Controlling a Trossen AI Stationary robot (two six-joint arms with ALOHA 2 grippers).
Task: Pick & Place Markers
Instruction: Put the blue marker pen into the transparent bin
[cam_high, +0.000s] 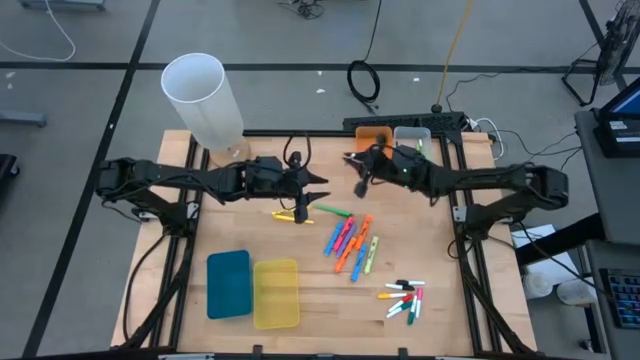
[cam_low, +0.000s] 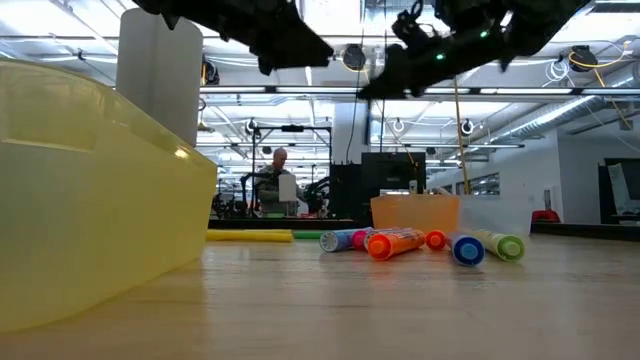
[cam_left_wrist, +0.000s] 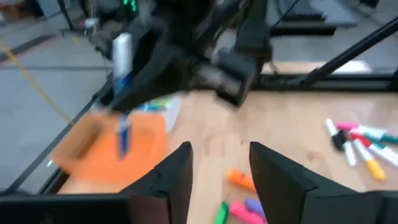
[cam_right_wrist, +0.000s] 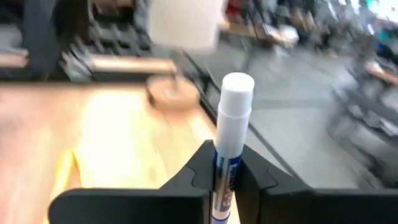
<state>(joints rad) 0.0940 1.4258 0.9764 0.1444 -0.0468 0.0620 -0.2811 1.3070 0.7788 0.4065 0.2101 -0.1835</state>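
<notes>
**Right gripper holding a marker above the table's far edge; left gripper parted and empty**

Right gripper (cam_right_wrist: 227, 167): raised off the table near the far edge, clamped on a white-bodied marker with blue lettering (cam_right_wrist: 231, 124), held upright between the fingers with its white end up (seen also from the left wrist view, where the same marker (cam_left_wrist: 122, 53) stands over the orange bin). In the high view, right gripper (cam_high: 362, 170) just near of the small orange rectangular plastic bin (cam_high: 371, 134), with a clear plastic bin (cam_high: 412, 135) just to that bin's right.

Left gripper (cam_high: 312, 188): raised at table centre, facing the right gripper, close but apart. Fingers (cam_left_wrist: 174, 171) parted, nothing between them.

Remaining markers on the light wooden table (cam_high: 170, 260):
- Two long yellow markers, meeting in a V, just near of the left gripper, with a green marker (cam_high: 336, 212) to their right.
- Central cluster of orange, blue, pink and green highlighters (cam_high: 352, 243), lying close together, near of the grippers.
- Smaller group of thin white-bodied markers with coloured caps (cam_high: 403, 299) toward the near right.

Other items: flat teal rectangular bin (cam_high: 228, 284) and flat yellow translucent bin (cam_high: 276, 293) side by side at the near left, touching or nearly so (cannot tell). Tall white cylinder (cam_high: 203, 100) at the far left corner. A person (cam_low: 279, 170) visible in the room beyond, low view.
</notes>
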